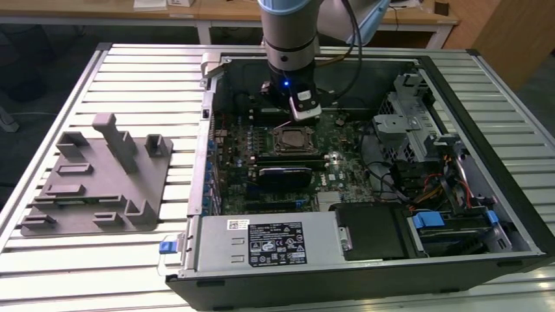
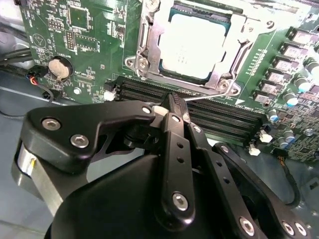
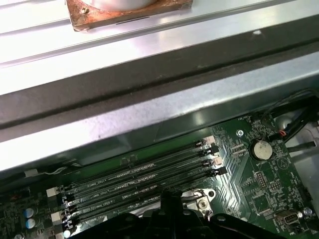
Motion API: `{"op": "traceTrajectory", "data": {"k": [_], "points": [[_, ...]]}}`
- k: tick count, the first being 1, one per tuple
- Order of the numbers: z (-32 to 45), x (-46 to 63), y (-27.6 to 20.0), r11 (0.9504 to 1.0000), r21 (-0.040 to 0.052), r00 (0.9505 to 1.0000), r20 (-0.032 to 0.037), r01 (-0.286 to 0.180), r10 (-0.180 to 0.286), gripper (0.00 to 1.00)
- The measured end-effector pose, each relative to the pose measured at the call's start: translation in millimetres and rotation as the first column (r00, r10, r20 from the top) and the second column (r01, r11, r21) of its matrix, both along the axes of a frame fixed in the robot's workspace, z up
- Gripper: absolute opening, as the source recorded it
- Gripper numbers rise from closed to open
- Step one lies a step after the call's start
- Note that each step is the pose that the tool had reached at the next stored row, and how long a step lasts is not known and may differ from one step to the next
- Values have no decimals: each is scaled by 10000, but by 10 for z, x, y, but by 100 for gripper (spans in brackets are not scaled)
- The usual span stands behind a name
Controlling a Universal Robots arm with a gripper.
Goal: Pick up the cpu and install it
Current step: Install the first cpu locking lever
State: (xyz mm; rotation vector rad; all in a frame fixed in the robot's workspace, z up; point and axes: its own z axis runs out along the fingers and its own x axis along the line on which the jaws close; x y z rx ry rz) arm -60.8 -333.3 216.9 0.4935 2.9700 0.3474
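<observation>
Slatted table (image 1: 130,65), one open computer case (image 1: 485,84); one cpu (image 2: 197,45) seated in socket; pincer (image 2: 174,102) closed, empty.

This looks like a robotics lab or test workshop: an opened desktop computer case (image 1: 364,169) lies on a slatted aluminium worktable (image 1: 130,84), its green motherboard (image 1: 303,156) exposed beneath a robot arm (image 1: 290,39). Beside the case sits a grey plastic fixture block (image 1: 95,182) (the kind with upright posts and shallow pockets). Behind the table stand pale wooden desks (image 1: 217,13), and the floor around is dark.
</observation>
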Motion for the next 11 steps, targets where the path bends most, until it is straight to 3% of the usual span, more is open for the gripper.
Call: {"op": "traceTrajectory", "data": {"k": [7, 11], "points": [[-38, 2, 19, 9999, -1, 9999, 6, 126, -126, 11], [-50, 2, 29, 9999, -1, 9999, 77, 133, -133, 11]]}}
